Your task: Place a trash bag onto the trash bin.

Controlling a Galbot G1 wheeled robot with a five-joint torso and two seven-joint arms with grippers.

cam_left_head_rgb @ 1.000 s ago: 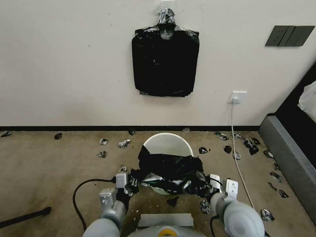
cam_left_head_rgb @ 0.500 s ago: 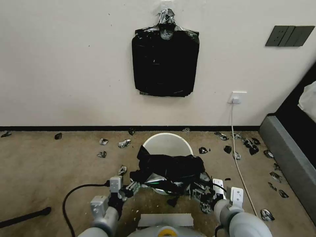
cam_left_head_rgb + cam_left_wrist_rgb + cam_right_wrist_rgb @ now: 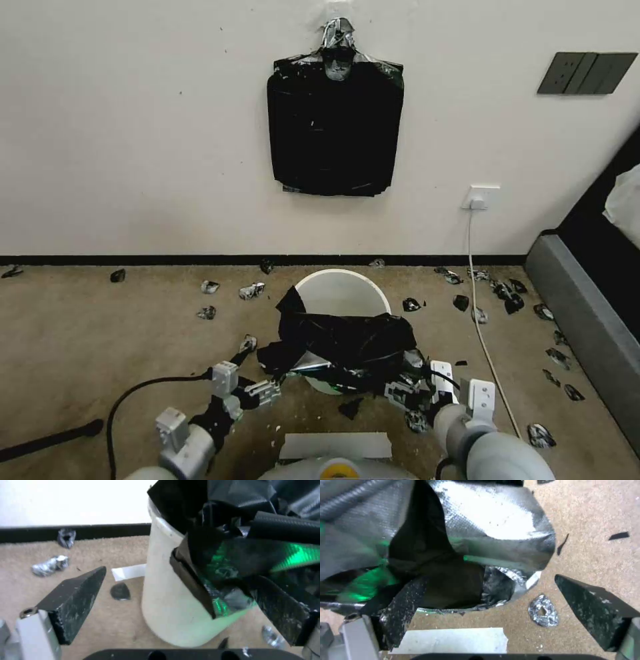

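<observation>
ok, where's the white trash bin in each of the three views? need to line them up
Head view: trash bin low centre on the carpet, near side draped by the trash bag.
Left wrist view: bin wall mid-frame, bag hanging over its rim.
Right wrist view: cannot tell; the bag covers where it would be.
Shared landmark: the crinkled black bag.

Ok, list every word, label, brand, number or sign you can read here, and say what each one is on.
No readable text in these views.
trash bin: plain white, no label.
trash bag: glossy black, no print.
hanging stack of bags: no lettering visible.
wall switch panel: dark and blank.
wall socket: no marking legible.
white tape strip: blank.
</observation>
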